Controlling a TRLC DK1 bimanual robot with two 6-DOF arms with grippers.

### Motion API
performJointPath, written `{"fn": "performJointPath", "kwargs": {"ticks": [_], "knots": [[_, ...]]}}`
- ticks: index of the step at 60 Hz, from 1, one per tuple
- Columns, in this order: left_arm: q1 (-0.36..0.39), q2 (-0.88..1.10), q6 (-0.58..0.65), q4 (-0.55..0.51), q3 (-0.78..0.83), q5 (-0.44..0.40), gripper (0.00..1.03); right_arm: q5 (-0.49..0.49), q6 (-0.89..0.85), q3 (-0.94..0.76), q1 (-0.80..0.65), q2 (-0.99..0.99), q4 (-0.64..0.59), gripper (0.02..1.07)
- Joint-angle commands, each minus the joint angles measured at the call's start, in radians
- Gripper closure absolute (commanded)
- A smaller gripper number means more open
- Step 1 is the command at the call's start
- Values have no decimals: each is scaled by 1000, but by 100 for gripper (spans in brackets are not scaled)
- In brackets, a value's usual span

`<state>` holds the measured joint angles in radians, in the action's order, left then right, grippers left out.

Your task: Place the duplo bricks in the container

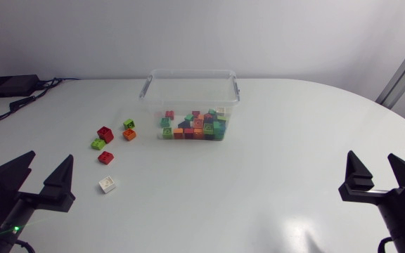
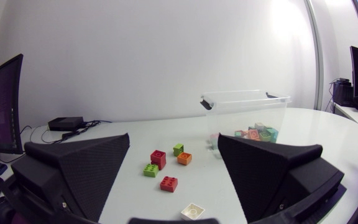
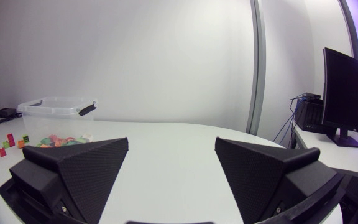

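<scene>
Clear plastic container (image 1: pixel 190 84), upper centre of the head view, holds most bricks (image 1: pixel 195 126); we count six loose bricks (image 1: pixel 105 133) on the tabletop (image 1: pixel 273 183) at centre-left, with our left pincer (image 1: pixel 48 158) and right pincer (image 1: pixel 372 158) wide open, empty.

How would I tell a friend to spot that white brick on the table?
Find the clear container holding coloured bricks. Left of it lie six loose bricks; the white brick sits farthest from the container, nearest the left gripper. It is the only pale one among red, green and orange.
</scene>
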<state>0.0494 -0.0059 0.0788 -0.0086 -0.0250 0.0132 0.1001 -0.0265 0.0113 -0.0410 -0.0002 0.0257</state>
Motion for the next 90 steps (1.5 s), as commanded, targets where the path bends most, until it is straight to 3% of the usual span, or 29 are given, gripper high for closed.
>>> {"fn": "performJointPath", "kwargs": {"ticks": [1,13,23,28,35,50,53,61,66,73,84,90], "knots": [[13,-9,-11,7,25,5,4,-5,17,-16,3,-6,-4,6],[33,-9,-13,6,25,5,4,-5,17,-16,3,-6,-4,6],[-11,-11,-19,39,8,8,5,-5,17,-16,3,-6,-4,6],[-56,-6,-30,4,-73,8,8,-5,17,-16,3,-6,-4,6],[-54,35,-30,-30,-179,8,8,-5,17,-16,3,-6,-4,6],[-54,399,-39,-119,-501,8,8,-5,17,-16,3,-6,-3,6],[-59,506,-37,-191,-578,8,13,-5,17,-16,3,-6,-4,6],[-49,791,33,-449,-796,5,13,-5,17,-16,3,-6,-4,6],[-43,886,68,-528,-859,5,13,-5,17,-16,3,-6,-4,6],[-14,1080,242,-706,-960,5,13,-5,17,-16,3,-6,-4,6],[1,1308,388,-809,-969,-25,13,-5,17,-16,3,-6,-4,6],[1,1383,449,-811,-954,-56,13,-5,17,-16,3,-6,-4,6]]}}
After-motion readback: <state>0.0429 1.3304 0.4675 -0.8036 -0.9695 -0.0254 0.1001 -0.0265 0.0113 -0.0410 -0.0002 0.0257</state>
